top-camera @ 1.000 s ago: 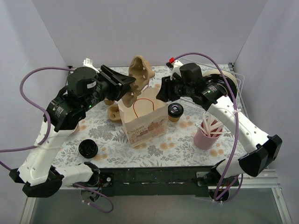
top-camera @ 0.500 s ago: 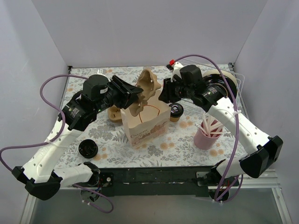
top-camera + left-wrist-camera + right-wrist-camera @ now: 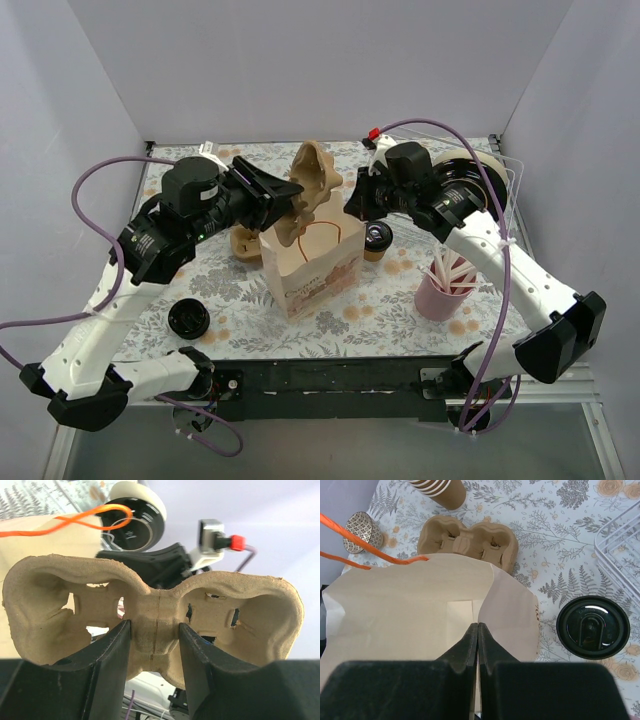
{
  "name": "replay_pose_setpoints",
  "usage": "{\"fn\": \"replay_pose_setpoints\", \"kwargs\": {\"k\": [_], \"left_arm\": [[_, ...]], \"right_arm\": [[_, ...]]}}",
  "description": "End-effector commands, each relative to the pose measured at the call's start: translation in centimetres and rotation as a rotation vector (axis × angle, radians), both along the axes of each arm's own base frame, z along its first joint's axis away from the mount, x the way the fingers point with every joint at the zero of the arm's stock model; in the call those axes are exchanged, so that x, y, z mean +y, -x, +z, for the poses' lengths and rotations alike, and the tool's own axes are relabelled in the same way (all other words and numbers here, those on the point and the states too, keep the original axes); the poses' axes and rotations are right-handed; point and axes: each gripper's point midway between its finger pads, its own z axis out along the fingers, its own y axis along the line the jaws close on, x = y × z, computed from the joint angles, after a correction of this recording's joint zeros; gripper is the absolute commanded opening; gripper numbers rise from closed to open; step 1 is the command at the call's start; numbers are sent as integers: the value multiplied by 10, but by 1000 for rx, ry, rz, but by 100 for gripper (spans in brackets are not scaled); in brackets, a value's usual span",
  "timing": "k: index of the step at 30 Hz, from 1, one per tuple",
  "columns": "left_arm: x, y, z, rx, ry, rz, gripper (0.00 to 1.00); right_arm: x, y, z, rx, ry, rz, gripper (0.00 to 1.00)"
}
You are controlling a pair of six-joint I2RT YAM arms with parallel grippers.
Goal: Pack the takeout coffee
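Observation:
The takeout coffee [image 3: 377,238], a short kraft cup with a black lid, stands on the table right of the paper bag [image 3: 310,265]; its lid shows in the right wrist view [image 3: 593,627]. My left gripper [image 3: 290,195] is shut on a pulp cup carrier [image 3: 312,185], held tilted above the bag's open mouth. In the left wrist view the fingers [image 3: 112,650] pinch the carrier's [image 3: 150,605] middle ridge. My right gripper [image 3: 478,630] is shut on the bag's right rim [image 3: 507,605]. The bag's inside [image 3: 410,605] shows nothing in it.
A second pulp carrier [image 3: 467,542] lies behind the bag, beside a stack of lidless cups [image 3: 437,490] and a small patterned cup [image 3: 362,526]. A loose black lid [image 3: 188,319] lies front left. A pink cup of straws [image 3: 443,285] and a wire rack [image 3: 620,545] stand right.
My left gripper has lowered the carrier a little over the bag's mouth. My right gripper has stayed at the bag's rim.

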Motion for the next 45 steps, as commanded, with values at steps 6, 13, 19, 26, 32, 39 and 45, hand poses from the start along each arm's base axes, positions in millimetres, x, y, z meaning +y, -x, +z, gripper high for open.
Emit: {"fn": "replay_pose_setpoints", "kwargs": {"k": [6, 13, 19, 26, 32, 39, 45], "left_arm": [[14, 14, 41, 136, 270, 110, 17], [29, 23, 48, 105, 275, 142, 18], [29, 27, 45, 95, 308, 128, 19], [23, 23, 41, 95, 256, 110, 19], [22, 21, 36, 89, 265, 110, 19], [12, 22, 20, 140, 270, 74, 19], [12, 16, 9, 134, 270, 95, 19]], "right_arm": [[0, 7, 40, -89, -110, 10, 26], [-6, -9, 115, -531, -49, 166, 47], [14, 2, 130, -759, -139, 447, 60], [35, 21, 121, -852, -307, 821, 65], [48, 7, 113, -826, -326, 876, 67], [71, -14, 102, -806, -319, 834, 60], [83, -31, 110, -801, -330, 745, 1]]}}
